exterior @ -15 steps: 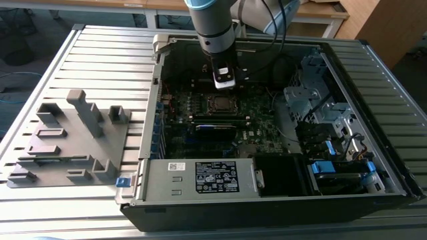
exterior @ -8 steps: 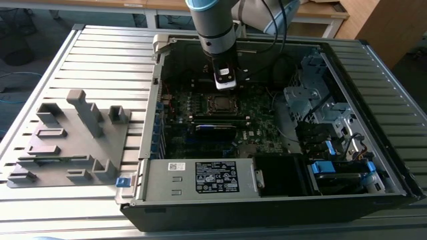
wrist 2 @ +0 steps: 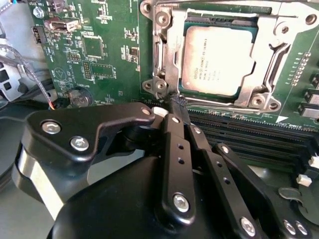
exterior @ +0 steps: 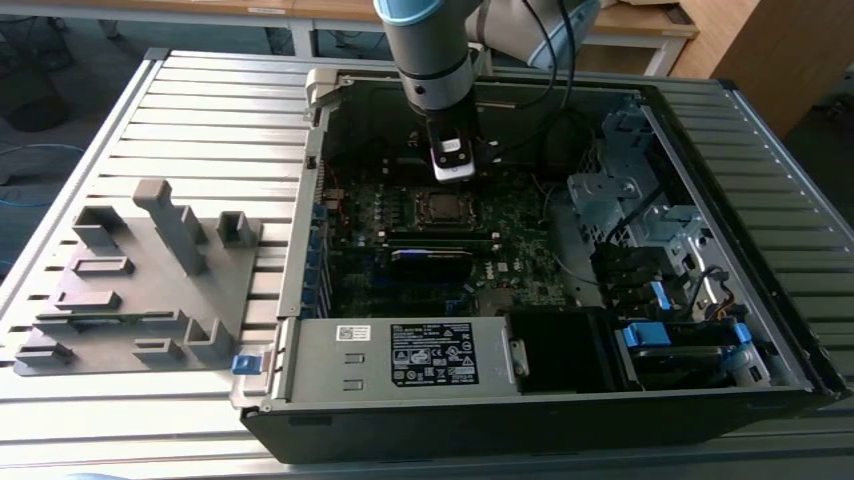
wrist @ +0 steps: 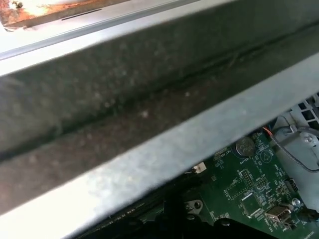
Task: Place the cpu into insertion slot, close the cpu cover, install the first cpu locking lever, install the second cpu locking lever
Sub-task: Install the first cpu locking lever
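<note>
Your claw [wrist 2: 178, 105] hung low inside the open computer case [exterior: 747, 330], its black fingers [wrist 2: 174, 144] drawn together to a narrow tip with nothing between them, that tip just beside the near corner of the insertion slot [wrist 2: 164, 84] in the second wrist view. You could see the cpu [wrist 2: 219, 59] lying flat in that slot, its dull silver top facing up; being square, it had no long axis to speak of, and its edges ran parallel with the socket's silvery frame. The cpu cover [wrist 2: 279, 50] lay down around the chip as a metal frame, the chip showing through its window. In the exterior view, the slot sat mid-board on the green motherboard [exterior: 521, 260], with the arm [exterior: 434, 60] coming down from the far side. Nearer you, the grey-labelled power supply [exterior: 400, 355] filled the case's near edge. Left of the case a grey fixture block [exterior: 147, 290] rested on the ribbed metal table [exterior: 200, 100]. Wooden furniture [exterior: 747, 50] stood beyond.
</note>
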You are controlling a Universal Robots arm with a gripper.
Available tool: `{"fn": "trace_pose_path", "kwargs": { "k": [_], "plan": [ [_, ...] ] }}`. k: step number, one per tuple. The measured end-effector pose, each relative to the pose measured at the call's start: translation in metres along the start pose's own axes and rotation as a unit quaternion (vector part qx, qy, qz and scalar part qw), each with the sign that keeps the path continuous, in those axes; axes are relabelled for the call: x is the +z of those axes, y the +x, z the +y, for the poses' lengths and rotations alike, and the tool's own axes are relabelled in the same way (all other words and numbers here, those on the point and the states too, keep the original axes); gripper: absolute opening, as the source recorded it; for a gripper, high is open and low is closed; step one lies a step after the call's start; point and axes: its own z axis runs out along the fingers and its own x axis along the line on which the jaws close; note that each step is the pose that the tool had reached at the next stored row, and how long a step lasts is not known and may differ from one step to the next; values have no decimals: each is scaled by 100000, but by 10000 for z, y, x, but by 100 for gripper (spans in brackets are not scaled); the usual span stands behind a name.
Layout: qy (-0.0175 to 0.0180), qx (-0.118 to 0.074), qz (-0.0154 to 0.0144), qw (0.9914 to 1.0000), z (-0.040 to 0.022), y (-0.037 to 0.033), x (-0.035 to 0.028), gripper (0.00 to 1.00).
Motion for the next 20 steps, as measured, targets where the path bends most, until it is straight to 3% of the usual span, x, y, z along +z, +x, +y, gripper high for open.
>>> {"fn": "trace_pose_path", "kwargs": {
  "k": [5, 16, 20],
  "plan": [
    [3, 23, 53, 100000, 7, -5, -20, 11],
    [37, 14, 84, 100000, 82, -71, -324, 11],
    [23, 28, 79, 100000, 84, -72, -330, 11]
  ]
}}
